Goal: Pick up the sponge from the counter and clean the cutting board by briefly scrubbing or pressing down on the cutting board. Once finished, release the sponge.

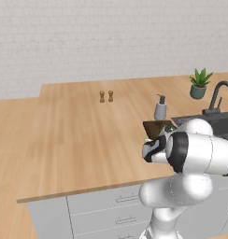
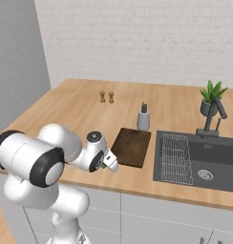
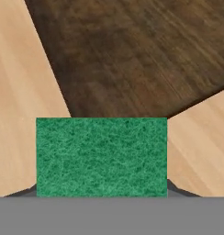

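Sponge (image 3: 101,157) clamped in the gripper (image 2: 109,166), green face square to the hand cam, finger tips tucked under its lower corners w/ the block wedged between them. Gripped by the sides so the flat face stays free, prob for pressing flat.

Cutting board (image 2: 132,146) right ahead, dark brown, lying on the counter (image 1: 78,140) btw the sink (image 2: 204,164) and the open plank area. From the hand view, sponge sits near the board's front corner, more over bare counter than over board atm. Can't tell if touching the surface or riding just above; looks airborne from the right base cam, wrist low and close to the counter edge.

Soap bottle (image 2: 143,117) just behind the board's far edge, so worth scrubbing the middle/near part, not the back. Shakers (image 2: 107,97) and plant (image 2: 211,98) well apart, no issue.

Next up imo: slide fwd over the board, press down, then let go.
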